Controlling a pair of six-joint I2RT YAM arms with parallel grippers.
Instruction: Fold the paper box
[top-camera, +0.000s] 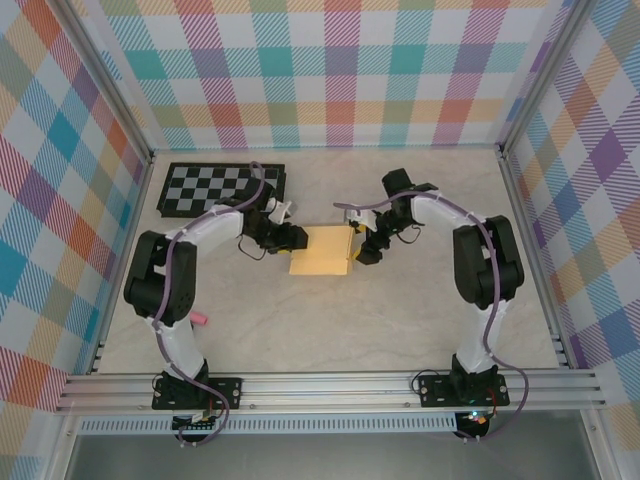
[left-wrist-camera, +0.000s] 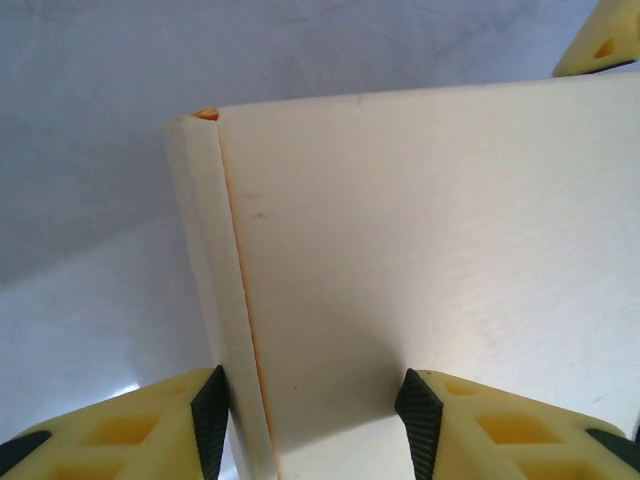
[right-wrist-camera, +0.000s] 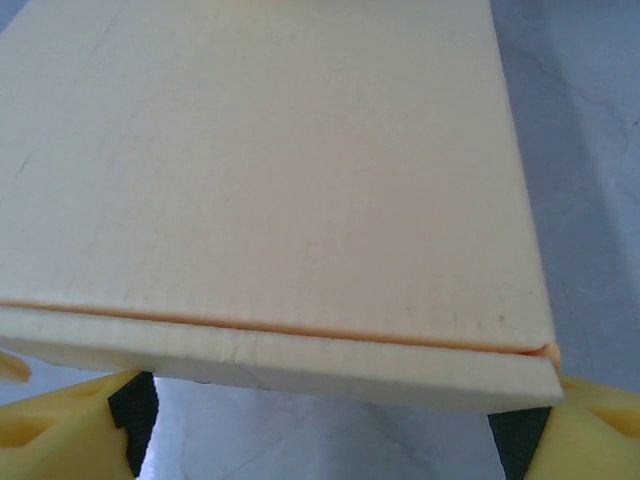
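Observation:
The paper box (top-camera: 322, 250) is a flat yellow-orange rectangle lying mid-table between both arms. My left gripper (top-camera: 298, 238) is at its left end. In the left wrist view the box (left-wrist-camera: 400, 230) runs between the jaws, and the black pads (left-wrist-camera: 213, 415) are apart, so the left gripper (left-wrist-camera: 315, 420) is part open, not yet shut on the box. My right gripper (top-camera: 362, 248) is at the box's right end. In the right wrist view the box's long side edge (right-wrist-camera: 280, 345) lies just ahead of the wide-apart fingertips, and the right gripper (right-wrist-camera: 325, 435) is open.
A black-and-white checkerboard panel (top-camera: 222, 190) lies at the back left behind the left arm. A small pink piece (top-camera: 199, 319) sits near the left arm's base. Plaid walls close in three sides, and a metal rail (top-camera: 330, 385) runs along the front.

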